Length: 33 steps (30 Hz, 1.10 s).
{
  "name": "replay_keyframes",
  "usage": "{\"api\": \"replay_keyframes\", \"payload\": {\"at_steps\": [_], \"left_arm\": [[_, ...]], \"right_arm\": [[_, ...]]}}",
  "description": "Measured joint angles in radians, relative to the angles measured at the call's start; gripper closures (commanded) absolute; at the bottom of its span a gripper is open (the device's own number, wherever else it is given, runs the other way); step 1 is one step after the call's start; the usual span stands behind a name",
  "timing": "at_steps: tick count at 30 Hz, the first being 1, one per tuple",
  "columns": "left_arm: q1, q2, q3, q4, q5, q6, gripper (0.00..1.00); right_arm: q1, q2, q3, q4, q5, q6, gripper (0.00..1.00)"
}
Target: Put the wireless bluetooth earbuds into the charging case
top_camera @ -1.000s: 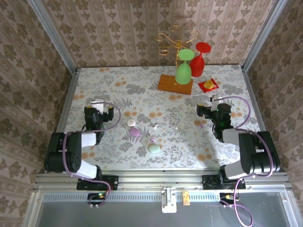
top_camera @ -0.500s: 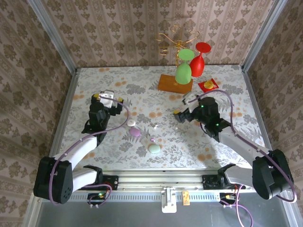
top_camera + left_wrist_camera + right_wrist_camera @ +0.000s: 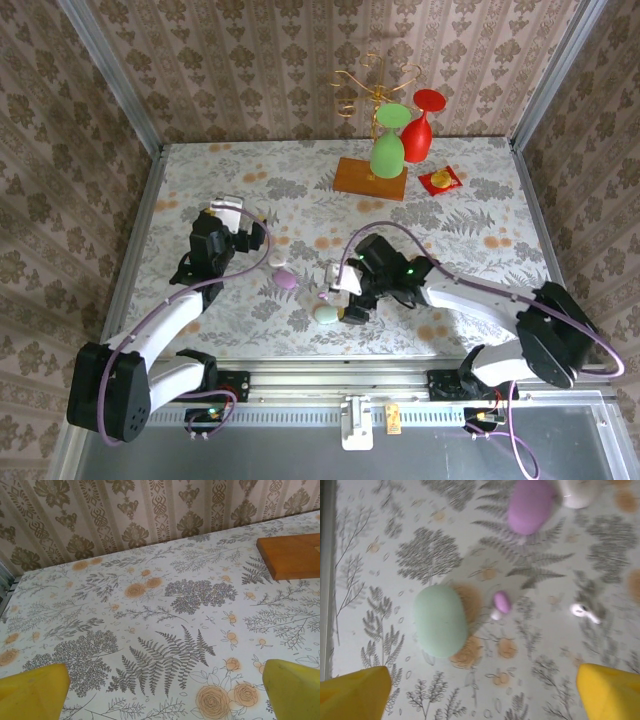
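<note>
Jaws of the right gripper [image 3: 482, 692] stand wide apart above the table [image 3: 380, 530], holding nothing. Just past them lies the green case [image 3: 440, 620], and close beside it, not touching, the tiny purple earbud [image 3: 501, 601]. A white earbud [image 3: 583, 611] lies off to the side, and the purple case [image 3: 530, 505] sits further on. Both buds look light, hard and smooth, so they may slip; a pinch on the round head seems best. Further off, the left gripper [image 3: 165, 690] is spread wide too, holding nothing.

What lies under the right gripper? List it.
Below the right gripper: a closed green case, a purple earbud beside it and a white earbud, on the tablecloth. The case's inside is hidden.
</note>
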Motion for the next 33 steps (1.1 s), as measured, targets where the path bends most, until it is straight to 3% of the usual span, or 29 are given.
{"api": "replay_keyframes", "payload": {"at_steps": [6,14,33], "left_arm": [[0.005,0.000,0.000,-0.018,0.008,-0.006,0.00],[0.006,0.000,0.000,-0.048,0.008,-0.005,0.00],[0.006,0.000,0.000,-0.051,0.008,-0.002,0.00]], "right_arm": [[0.060,0.132,0.047,-0.013,0.016,-0.027,0.24],[0.076,0.248,0.118,-0.034,0.037,-0.054,0.29],[0.095,0.315,0.160,-0.071,0.041,-0.071,0.58]]}}
